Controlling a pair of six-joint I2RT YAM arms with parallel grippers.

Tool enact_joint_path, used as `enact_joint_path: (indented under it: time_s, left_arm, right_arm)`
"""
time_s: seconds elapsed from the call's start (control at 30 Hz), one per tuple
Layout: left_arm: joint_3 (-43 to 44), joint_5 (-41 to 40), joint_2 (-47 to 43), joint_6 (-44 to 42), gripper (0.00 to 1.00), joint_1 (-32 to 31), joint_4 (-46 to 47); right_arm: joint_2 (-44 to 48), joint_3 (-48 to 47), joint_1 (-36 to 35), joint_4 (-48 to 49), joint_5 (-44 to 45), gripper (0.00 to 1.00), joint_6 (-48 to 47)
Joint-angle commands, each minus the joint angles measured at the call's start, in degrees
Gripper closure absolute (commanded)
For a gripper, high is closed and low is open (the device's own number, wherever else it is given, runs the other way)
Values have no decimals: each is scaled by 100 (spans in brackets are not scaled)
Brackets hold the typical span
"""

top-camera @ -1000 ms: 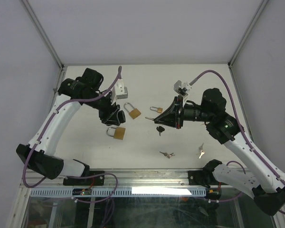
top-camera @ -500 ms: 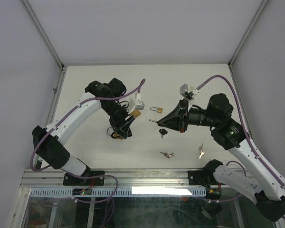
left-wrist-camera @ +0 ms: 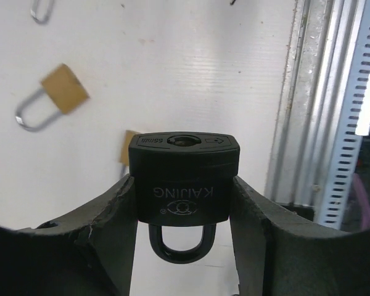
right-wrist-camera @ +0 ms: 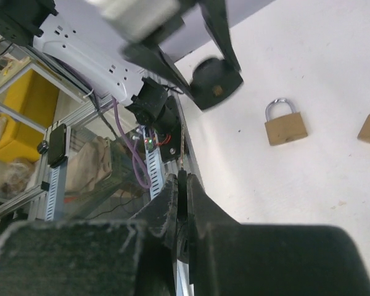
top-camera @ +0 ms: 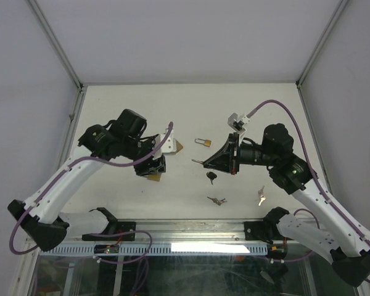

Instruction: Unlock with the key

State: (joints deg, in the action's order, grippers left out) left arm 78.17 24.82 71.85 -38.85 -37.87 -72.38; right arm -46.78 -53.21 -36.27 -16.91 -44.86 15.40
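Left claw (top-camera: 152, 166) is clamped part-open on black padlock (left-wrist-camera: 184, 191), held off the desk (top-camera: 253, 108), keyhole facing out, shackle seen closed. Right claw (right-wrist-camera: 180, 185) is pinched shut on key (top-camera: 198, 161), well apart from it. Insertion and turning are judged left.

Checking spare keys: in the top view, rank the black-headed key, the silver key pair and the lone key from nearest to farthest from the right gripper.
1. Black-headed key, just on the near side of the right gripper.
2. Silver key pair, farther toward the near edge.
3. Lone key, off to the right, beside the arm.
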Motion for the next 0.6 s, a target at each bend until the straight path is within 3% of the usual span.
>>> enact_joint_path:
  time_s: [0.0, 0.27, 0.57]
  left_arm:
    - [-82, -197, -677, -1438, 100, -193, 794]
    - [-251, 215, -857, -1992, 100, -478, 695]
    - [-783, -349, -1408, -2413, 100, -819, 1509]
  right_arm:
    - [-78, 355, -26, 761, -317, 100, 586]
    - [-414, 916, -315, 2074, -555, 100, 1133]
    - [-1025, 834, -875, 2091, -308, 100, 1041]
